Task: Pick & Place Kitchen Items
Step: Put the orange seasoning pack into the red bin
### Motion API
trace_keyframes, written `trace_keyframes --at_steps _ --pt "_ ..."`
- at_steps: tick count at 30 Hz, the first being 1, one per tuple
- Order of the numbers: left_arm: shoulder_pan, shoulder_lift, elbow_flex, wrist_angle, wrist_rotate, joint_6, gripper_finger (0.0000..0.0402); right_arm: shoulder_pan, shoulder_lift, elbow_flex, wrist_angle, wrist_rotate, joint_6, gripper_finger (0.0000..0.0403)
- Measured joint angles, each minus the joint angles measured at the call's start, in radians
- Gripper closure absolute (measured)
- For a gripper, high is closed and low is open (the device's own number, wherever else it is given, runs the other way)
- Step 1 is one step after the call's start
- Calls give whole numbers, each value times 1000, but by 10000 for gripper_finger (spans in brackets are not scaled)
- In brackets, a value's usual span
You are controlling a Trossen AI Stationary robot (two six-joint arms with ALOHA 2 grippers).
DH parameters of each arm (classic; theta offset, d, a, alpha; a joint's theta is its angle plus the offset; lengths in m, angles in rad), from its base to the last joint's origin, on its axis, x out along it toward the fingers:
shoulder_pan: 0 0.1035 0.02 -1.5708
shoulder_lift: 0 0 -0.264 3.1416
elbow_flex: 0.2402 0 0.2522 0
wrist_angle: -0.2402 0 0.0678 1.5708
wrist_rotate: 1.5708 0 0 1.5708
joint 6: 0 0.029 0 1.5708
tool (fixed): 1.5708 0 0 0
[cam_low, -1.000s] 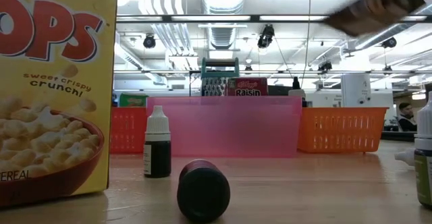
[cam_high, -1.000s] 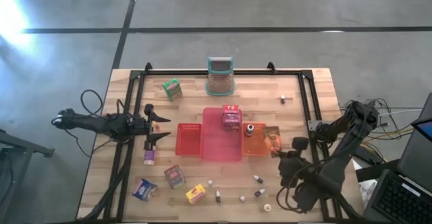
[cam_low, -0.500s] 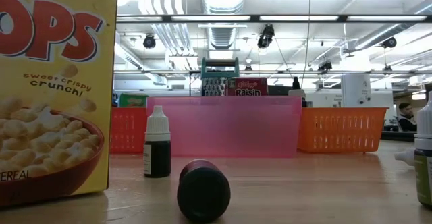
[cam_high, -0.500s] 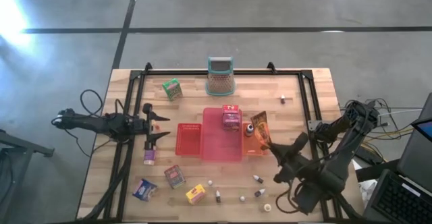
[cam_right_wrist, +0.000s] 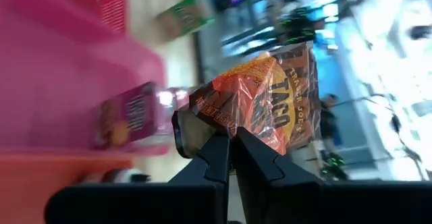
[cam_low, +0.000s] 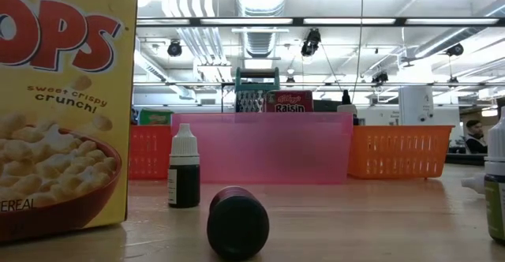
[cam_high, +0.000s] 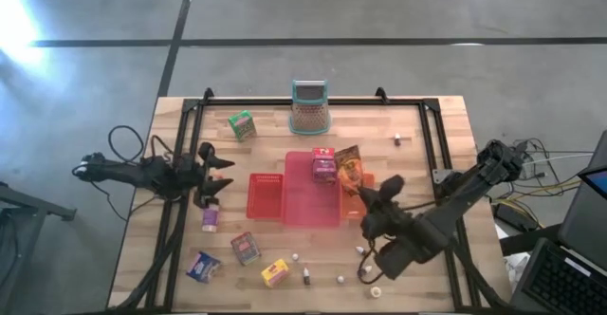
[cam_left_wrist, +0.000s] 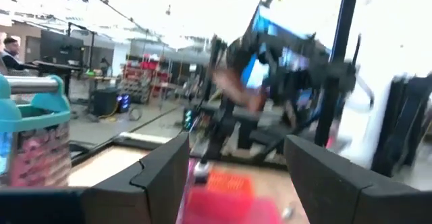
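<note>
The right gripper (cam_high: 355,184) is clamped tight on a crinkled orange taco-seasoning packet (cam_high: 348,167), pinching its lower edge between closed fingers (cam_right_wrist: 229,146); the packet hangs above the orange plastic tray (cam_high: 359,207), just beside the flat pink plastic tray (cam_high: 311,206) at the table's middle. A small red raisin box (cam_high: 324,164) stands in the far end of the pink tray, next to the lifted packet. A red plastic tray (cam_high: 266,195) touches the pink tray's opposite side.

The left gripper (cam_high: 211,175) hovers beyond the red tray, well apart from the pink tray, its fingers (cam_left_wrist: 162,177) spread partly open and holding nothing. A small purple box (cam_high: 210,220) lies near it. Nearer the front edge than the pink tray sit a blue box (cam_high: 202,266), a red box (cam_high: 246,248), a yellow cereal box (cam_high: 275,273) and a small dark dropper bottle (cam_low: 184,167). A green box (cam_high: 241,124) and a teal-rimmed metal box grater (cam_high: 309,107) stand behind the pink tray.
</note>
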Motion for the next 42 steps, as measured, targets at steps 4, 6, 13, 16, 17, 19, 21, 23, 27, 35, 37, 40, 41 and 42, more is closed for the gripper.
trace_keyframes --at_steps 4,6,13,16,17,19,21,23,27,35,37,40,41,42 --pt "0 0 0 109 -1 -96 154 -12 0 0 227 -150 -258 394" --pt "0 0 0 172 -1 -129 154 -13 0 0 318 -217 -357 394" --pt "0 0 0 241 -3 -341 154 -15 0 0 452 -364 -513 394" --pt "0 0 0 227 -3 -411 154 -23 0 0 449 -447 -542 394" --pt "0 2 0 213 -4 -430 154 -28 0 0 442 -476 -561 394" --pt "0 8 5 140 -12 -490 154 -37 0 0 433 -506 -604 394" --pt "0 26 23 37 -14 -541 154 -44 2 0 419 -510 -664 394" --pt "1 47 40 2 -18 -574 154 -50 5 0 417 -510 -738 394" --pt "3 109 64 26 -42 -602 154 -58 7 0 471 -503 -854 394" --pt "3 279 205 36 -42 -604 154 -95 7 6 614 -481 -1125 394" --pt "3 344 245 40 -35 -608 154 -111 7 6 634 -483 -1152 394" --pt "3 447 301 33 -23 -627 154 -128 7 6 638 -484 -1165 394" --pt "5 480 322 33 -20 -624 154 -131 7 6 638 -484 -1167 394" --pt "5 514 343 34 -20 -624 154 -133 7 6 638 -484 -1167 394"
